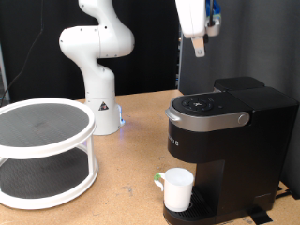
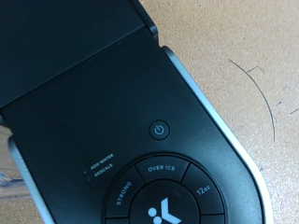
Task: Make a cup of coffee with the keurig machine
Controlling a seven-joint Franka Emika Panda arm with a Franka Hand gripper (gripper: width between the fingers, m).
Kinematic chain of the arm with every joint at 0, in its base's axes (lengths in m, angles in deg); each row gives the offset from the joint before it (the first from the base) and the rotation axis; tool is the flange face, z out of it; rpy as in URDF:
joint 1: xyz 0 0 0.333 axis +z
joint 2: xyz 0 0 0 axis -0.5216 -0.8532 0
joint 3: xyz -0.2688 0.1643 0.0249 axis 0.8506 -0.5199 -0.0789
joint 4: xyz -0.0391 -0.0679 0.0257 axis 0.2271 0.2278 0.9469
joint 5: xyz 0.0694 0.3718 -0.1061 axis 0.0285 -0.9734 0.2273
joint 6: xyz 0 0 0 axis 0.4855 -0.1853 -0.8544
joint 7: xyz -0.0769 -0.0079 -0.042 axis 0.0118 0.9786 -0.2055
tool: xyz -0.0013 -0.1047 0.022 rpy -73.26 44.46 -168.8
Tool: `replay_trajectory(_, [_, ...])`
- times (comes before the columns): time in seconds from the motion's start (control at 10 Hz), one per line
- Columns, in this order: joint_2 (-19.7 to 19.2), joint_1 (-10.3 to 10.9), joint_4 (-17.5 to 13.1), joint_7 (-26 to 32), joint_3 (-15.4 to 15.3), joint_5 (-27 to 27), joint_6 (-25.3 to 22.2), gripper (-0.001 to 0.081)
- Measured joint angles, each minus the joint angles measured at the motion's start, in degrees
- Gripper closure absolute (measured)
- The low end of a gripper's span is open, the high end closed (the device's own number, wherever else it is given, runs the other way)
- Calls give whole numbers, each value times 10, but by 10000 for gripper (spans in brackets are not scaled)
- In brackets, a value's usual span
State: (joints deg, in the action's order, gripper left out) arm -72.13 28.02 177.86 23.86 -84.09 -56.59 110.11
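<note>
Exterior view shows the pincer (image 1: 199,47) hanging high in the air, directly above the keurig machine (image 1: 225,145), with clear space between its tip and the lid. From this angle the fingers read as a single pale prong, so I cannot tell whether they are parted or closed; nothing is visibly held between them.

The machine stands on the wooden counter (image 1: 131,141) toward the exterior view's right. Its lid is down, and the silver-grey handle band (image 1: 211,118) wraps the front edge. The cup (image 1: 177,189) already sits on the drip base beneath the spout, upright, with its handle (image 1: 160,178) pointing to the exterior view's left. A white two-tier round shelf (image 1: 42,150) stands well apart at the exterior view's left, and the arm's base is behind it.

Wrist view looks straight down onto the machine's black top. It shows the power button (image 2: 160,129) near the middle of the picture, and the ring of labelled buttons (OVER ICE (image 2: 163,169), STRONG, 12oz) below it in the picture. No fingertips show in this view.

So the relation that counts is vertical: the control panel lies straight below the pincer, and the power button sits closest to the camera's line of sight.
</note>
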Motion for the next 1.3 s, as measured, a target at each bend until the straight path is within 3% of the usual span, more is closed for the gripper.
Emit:
replay_trajectory(0.5, [-28, 3, 1, 3, -6, -1, 18, 1])
replay_trajectory(1.2, [-40, 4, 32, 6, -6, 4, 45, 11])
replay_trajectory(1.3, [-44, 4, 33, 7, -6, 4, 48, 195])
